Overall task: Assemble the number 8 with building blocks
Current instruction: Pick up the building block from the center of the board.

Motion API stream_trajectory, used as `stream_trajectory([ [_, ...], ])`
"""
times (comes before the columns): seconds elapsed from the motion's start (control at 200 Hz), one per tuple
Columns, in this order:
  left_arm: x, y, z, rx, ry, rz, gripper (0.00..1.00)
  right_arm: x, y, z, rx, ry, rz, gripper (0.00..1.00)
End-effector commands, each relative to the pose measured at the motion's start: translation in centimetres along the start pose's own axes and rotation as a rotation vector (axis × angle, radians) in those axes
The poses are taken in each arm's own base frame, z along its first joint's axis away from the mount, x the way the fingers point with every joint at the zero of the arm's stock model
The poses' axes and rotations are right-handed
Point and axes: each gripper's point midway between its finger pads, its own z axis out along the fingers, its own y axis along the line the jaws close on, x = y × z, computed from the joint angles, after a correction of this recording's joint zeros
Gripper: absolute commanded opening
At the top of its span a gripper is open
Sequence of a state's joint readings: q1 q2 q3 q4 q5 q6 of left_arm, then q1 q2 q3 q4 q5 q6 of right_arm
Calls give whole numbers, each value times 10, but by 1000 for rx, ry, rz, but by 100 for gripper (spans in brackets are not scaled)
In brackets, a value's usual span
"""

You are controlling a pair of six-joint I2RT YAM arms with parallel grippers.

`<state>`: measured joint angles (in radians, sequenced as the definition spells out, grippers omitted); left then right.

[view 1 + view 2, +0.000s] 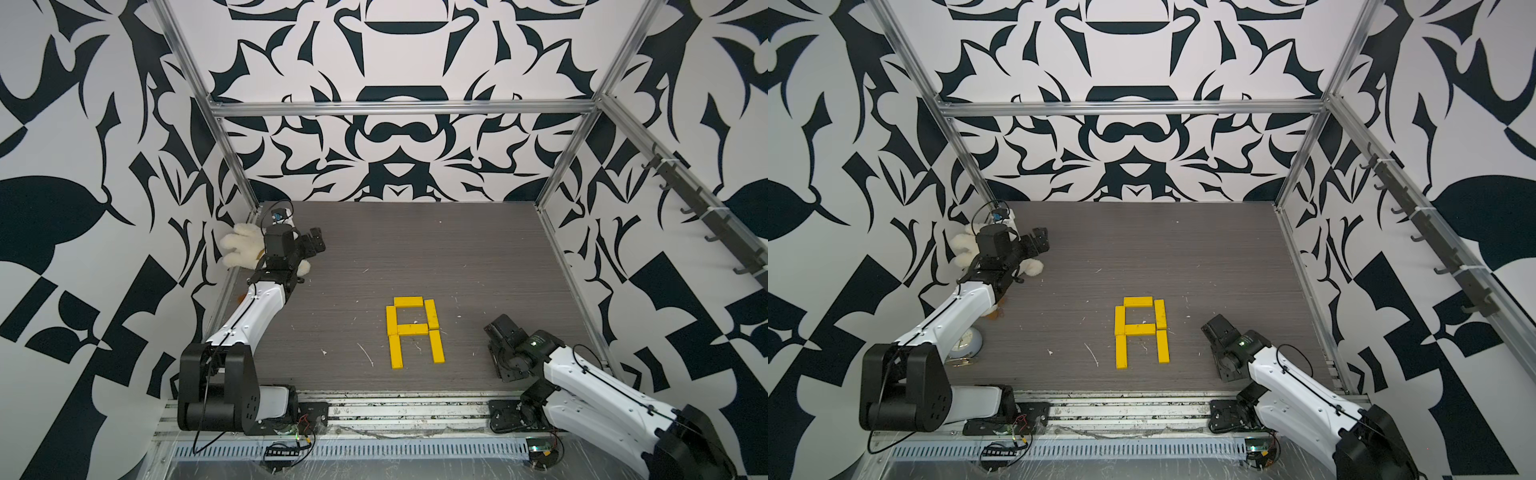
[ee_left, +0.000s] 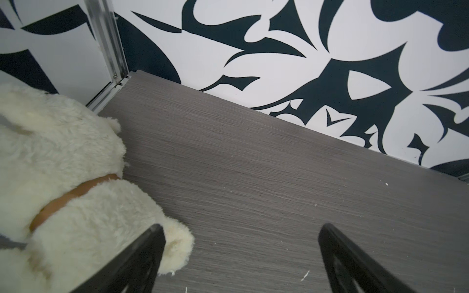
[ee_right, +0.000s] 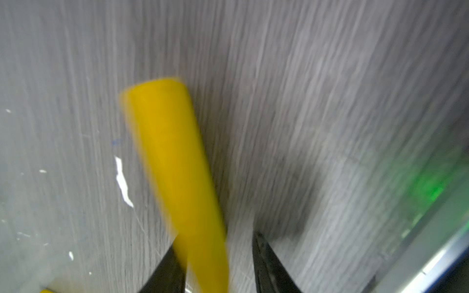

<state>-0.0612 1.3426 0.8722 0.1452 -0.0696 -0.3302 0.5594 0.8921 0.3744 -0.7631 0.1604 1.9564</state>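
Six flat yellow rectangular bars (image 1: 412, 329) lie mid-table, while a blurred seventh bar (image 3: 175, 162) sits between the right gripper (image 3: 215, 238)'s parted jaws, seemingly unclamped, and the left gripper (image 2: 240, 225) gapes empty.

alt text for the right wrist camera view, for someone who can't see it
A blurred yellow building block runs out from between the right gripper's two dark fingers, close against one and clear of the other. Beneath it is the grey wood-grain table, flecked with white specks.

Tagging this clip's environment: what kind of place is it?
Probably a lab robot cell: aluminium frame enclosing a grey tabletop, black-and-white patterned walls, left arm and right arm mounted on a front rail.
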Motion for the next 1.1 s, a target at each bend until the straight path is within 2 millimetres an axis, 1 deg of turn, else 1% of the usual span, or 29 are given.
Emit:
stream_trajectory([
  [0.0, -4, -5, 0, 46, -17, -28, 99, 0, -17, 14, 65, 9, -21, 42],
  [0.13, -3, 0, 2, 30, -16, -17, 99, 1, -14, 15, 73, 32, -51, 44],
  [0.17, -3, -1, 1, 31, -18, -17, 99, 4, -14, 18, 69, 52, -52, 42],
  [0.21, -4, -1, 1, 32, -18, -15, 99, 7, -15, 22, 69, 69, -55, 37],
  [0.24, -5, -1, 0, 32, -20, -15, 99, 8, -15, 24, 72, 80, -59, 30],
  [0.3, -6, -1, -1, 30, -22, -10, 99, 10, -14, 26, 75, 89, -86, 7],
  [0.325, -7, -1, -2, 28, -23, -8, 99, 9, -11, 26, 73, 85, -111, 0],
  [0.38, -8, -2, -4, 27, -26, -6, 99, 10, 2, 21, 72, 74, -186, 0],
  [0.425, -10, -2, -4, 28, -31, -6, 99, 12, 18, 15, 69, 70, -280, 0],
  [0.5, -10, -2, -5, 31, -31, -8, 99, 21, 56, 1, 77, 69, -476, 0],
  [0.555, -10, -3, -4, 36, -30, -12, 99, 26, 86, -9, 83, 65, -616, 0],
  [0.61, -10, -5, -5, 43, -29, -14, 99, 32, 120, -19, 50, 48, -721, 0],
  [0.65, -11, -5, -6, 46, -31, -18, 99, 33, 144, -27, 10, 26, -764, 0],
  [0.71, -12, -7, -8, 55, -35, -20, 99, 31, 175, -35, -38, -5, -804, 0],
  [0.79, -16, -9, -12, 59, -49, -22, 99, 30, 215, -38, -111, -19, -825, 0],
  [0.84, -19, -10, -13, 66, -54, -24, 99, 37, 240, -37, -171, 7, -832, 0],
  [0.865, -19, -10, -14, 66, -53, -22, 99, 44, 255, -37, -217, 27, -843, 0],
  [0.935, -20, -11, -14, 62, -47, -12, 99, 73, 295, -39, -344, 113, -912, 0],
  [0.97, -19, -9, -15, 55, -40, -3, 99, 94, 313, -41, -408, 182, -964, 0],
  [1.035, -18, -7, -16, 40, -30, 5, 99, 130, 336, -42, -499, 328, -1048, 0],
  [1.07, -19, -8, -17, 39, -28, 6, 99, 146, 346, -43, -536, 386, -1098, 0],
  [1.095, -20, -8, -18, 39, -27, 5, 99, 155, 350, -39, -541, 418, -1131, 0],
])
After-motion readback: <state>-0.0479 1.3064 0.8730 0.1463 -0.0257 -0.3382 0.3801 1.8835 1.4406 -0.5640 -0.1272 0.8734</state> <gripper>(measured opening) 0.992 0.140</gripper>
